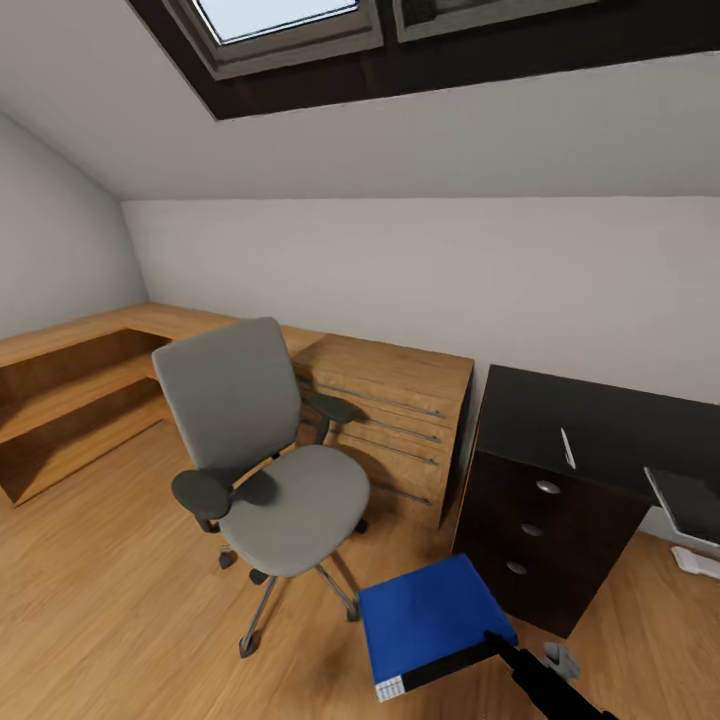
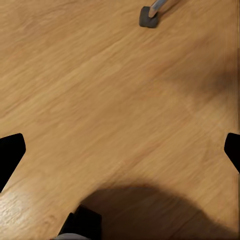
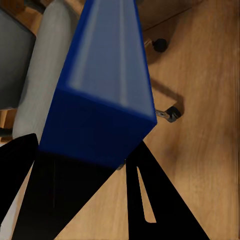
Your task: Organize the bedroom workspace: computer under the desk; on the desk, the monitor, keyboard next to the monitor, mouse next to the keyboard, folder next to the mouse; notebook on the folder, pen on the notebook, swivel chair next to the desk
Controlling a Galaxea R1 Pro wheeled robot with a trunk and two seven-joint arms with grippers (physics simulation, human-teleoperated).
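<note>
Desk (image 1: 600,420) and monitor (image 1: 690,500) cut off at head view's right edge

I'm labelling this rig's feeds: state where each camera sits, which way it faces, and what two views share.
Head view: on the robot's head, facing forward and down at the swivel chair, desk and folder; right gripper shows.
Left wrist view: on the left arm, facing the wooden floor; dark fingertips show.
Right wrist view: on the right arm, facing the folder; black fingers show.
Shared: head and right wrist views both show folder and chair.

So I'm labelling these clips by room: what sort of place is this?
Probably an attic home office or bedroom workspace: a sloped ceiling with a skylight, a grey swivel chair and a black desk with drawers.
</note>
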